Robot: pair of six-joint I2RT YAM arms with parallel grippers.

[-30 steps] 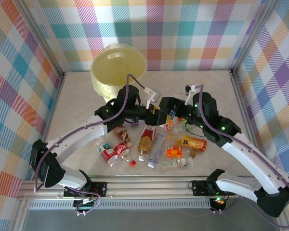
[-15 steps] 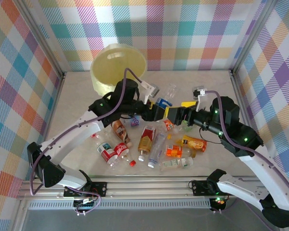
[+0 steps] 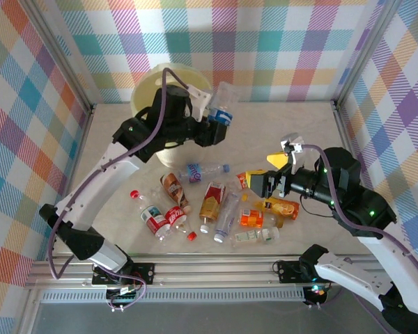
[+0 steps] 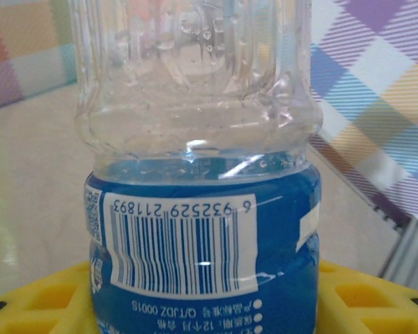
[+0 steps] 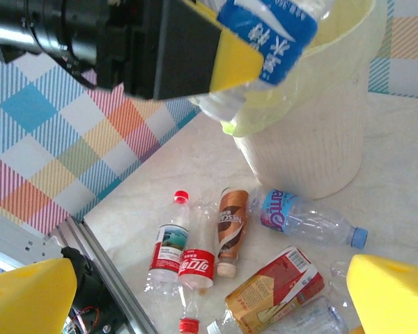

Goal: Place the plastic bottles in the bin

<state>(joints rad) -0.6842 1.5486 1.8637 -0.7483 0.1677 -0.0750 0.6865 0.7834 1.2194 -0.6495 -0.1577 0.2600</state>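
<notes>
Plastic bottles (image 3: pixel 216 205) mostly lie heaped on the tabletop (image 3: pixel 306 125), but one blue-labelled bottle (image 3: pixel 221 111) has just been lifted clear and now hangs close by the rim of the bin (image 3: pixel 145 90) (a drop looks near). The left jaws clamp its label, with that arm raised and stretched far. The right jaws gape empty, drawn back over the heap.

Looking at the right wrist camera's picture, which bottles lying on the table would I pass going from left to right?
white-labelled bottle with a red cap → red cola bottle → brown-labelled bottle → blue-labelled bottle with a blue cap
</notes>
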